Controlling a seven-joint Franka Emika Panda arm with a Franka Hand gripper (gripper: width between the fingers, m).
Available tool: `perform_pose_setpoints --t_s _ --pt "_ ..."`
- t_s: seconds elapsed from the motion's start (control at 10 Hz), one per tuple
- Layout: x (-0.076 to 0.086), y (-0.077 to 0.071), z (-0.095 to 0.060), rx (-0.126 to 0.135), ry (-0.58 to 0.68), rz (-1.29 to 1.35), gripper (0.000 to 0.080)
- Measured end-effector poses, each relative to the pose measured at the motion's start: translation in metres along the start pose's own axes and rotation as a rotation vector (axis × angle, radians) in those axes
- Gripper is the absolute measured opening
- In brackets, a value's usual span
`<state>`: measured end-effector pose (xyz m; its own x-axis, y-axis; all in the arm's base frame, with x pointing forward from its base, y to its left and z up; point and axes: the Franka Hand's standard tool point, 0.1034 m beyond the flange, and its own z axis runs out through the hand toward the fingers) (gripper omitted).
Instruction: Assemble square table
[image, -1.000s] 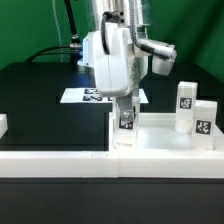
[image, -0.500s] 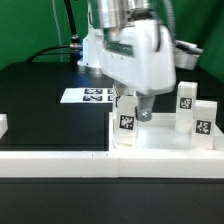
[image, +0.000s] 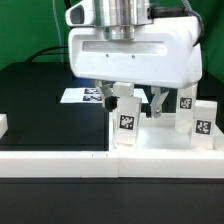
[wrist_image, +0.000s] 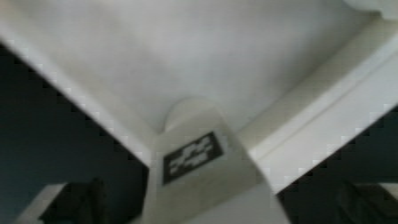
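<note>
The white square tabletop (image: 165, 148) lies with its raised rim up at the exterior view's right. A short white tagged leg (image: 126, 120) stands upright at its near left corner. My gripper (image: 134, 100) hangs just above that leg, open, one finger on each side and clear of it. Two more tagged legs (image: 187, 104) (image: 204, 123) stand at the tabletop's right side. In the wrist view the leg (wrist_image: 196, 152) rises between my dark fingers (wrist_image: 80, 205), with the white tabletop (wrist_image: 160, 50) behind it.
The long white border wall (image: 55, 162) runs along the front of the black table. The marker board (image: 82, 95) lies flat behind my hand. A small white piece (image: 3, 125) sits at the left edge.
My jaws have opened and let go of the leg, which stays standing in the tabletop's corner. The hand has turned to face the exterior camera.
</note>
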<state>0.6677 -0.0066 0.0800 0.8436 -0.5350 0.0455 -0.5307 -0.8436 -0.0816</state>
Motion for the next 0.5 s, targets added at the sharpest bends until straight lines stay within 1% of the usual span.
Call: perform_pose_setpoints --t_s 0.1,0.2,0.3,0.4,0.5 --pt "0.0007 -0.0007 0.0001 -0.001 0.007 -0.124 0.0649" --pt "0.0007 -0.0006 0.0002 -0.001 0.007 -0.096 0.0649" --pt "0.0007 -0.0005 0.0003 -0.001 0.007 -0.064 0.0533" --pt "0.0008 -0.0003 0.0003 -0.001 0.007 -0.065 0.0398" --pt "0.0011 0.0006 0.0003 -0.002 0.007 -0.018 0.0398"
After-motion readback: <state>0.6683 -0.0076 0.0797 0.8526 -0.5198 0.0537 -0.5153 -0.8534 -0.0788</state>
